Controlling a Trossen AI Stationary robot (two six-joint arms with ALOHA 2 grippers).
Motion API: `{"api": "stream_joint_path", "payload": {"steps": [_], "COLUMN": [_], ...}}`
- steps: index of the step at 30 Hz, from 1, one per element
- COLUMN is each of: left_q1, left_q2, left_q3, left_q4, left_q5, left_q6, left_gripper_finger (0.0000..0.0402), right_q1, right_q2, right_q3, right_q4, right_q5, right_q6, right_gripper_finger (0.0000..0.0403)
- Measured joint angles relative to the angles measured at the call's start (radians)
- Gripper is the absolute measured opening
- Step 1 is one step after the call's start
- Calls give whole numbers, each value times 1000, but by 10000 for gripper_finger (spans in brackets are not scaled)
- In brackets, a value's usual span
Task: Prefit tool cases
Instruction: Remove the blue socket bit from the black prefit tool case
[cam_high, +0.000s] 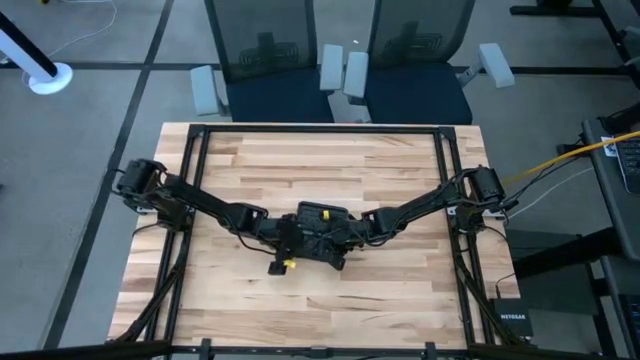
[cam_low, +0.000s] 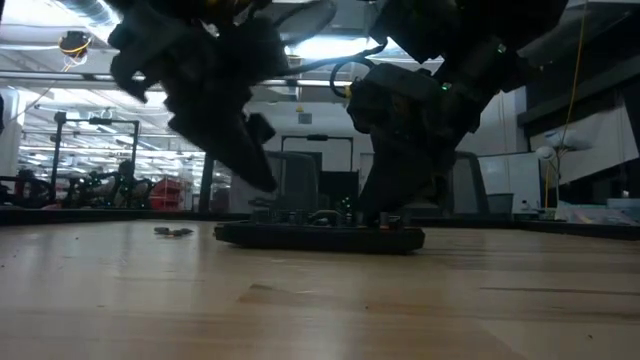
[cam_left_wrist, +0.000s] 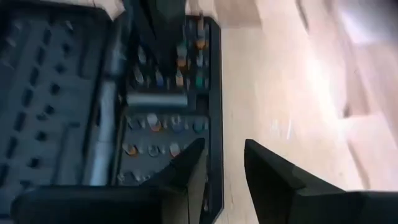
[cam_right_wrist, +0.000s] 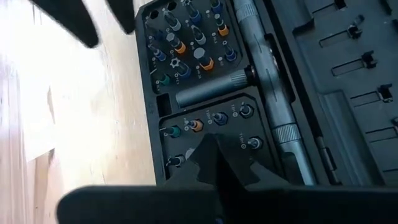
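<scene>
The black tool case (cam_left_wrist: 74, 93) lies opened flat on the wooden table, at its middle (cam_high: 335, 258). One half is empty slots. The other half (cam_right_wrist: 199, 56) holds coloured bits and a metal driver handle (cam_right_wrist: 273, 93). My left gripper (cam_left_wrist: 224, 149) is open. One finger is over the bit half's outer edge and the other over bare wood. In the low view its finger (cam_low: 258, 170) hangs clear above the case (cam_low: 320, 237). My right gripper (cam_right_wrist: 214, 146) is shut, with its tips down on the bit half. My right gripper presses its shut fingertips (cam_right_wrist: 214, 155) down on the bit tray (cam_right_wrist: 205, 124) of the case, beside the driver handle. It comes slanting down from the table's right. The case stays flat on the table, both halves spread open.
A few loose bits (cam_low: 172, 231) lie on the wood left of the case. Two office chairs (cam_high: 270, 60) stand past the far edge. A NETGEAR box (cam_high: 510, 320) sits off the near right corner.
</scene>
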Motion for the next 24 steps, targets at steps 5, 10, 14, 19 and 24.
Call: {"api": "stream_joint_path", "payload": {"steps": [5, 10, 14, 19, 24], "left_q1": [3, 21, 25, 13, 7], "left_q2": [4, 23, 57, 57, 24], "left_q3": [0, -1, -1, -1, 0], "left_q4": [-36, -41, -41, -47, -65], "left_q5": [-44, -47, -23, 0, -22], "left_q6": [58, 95, 100, 73, 69], "left_gripper_finger": [102, 102, 102, 102, 94], "right_q1": [0, 0, 0, 0, 0], "right_q2": [0, 0, 0, 1, 1], "right_q3": [0, 0, 0, 0, 0], "right_q4": [0, 0, 4, 7, 8], "right_q5": [0, 0, 4, 8, 9], "right_q6": [0, 0, 0, 0, 0], "right_gripper_finger": [0, 0, 0, 0, 0]}}
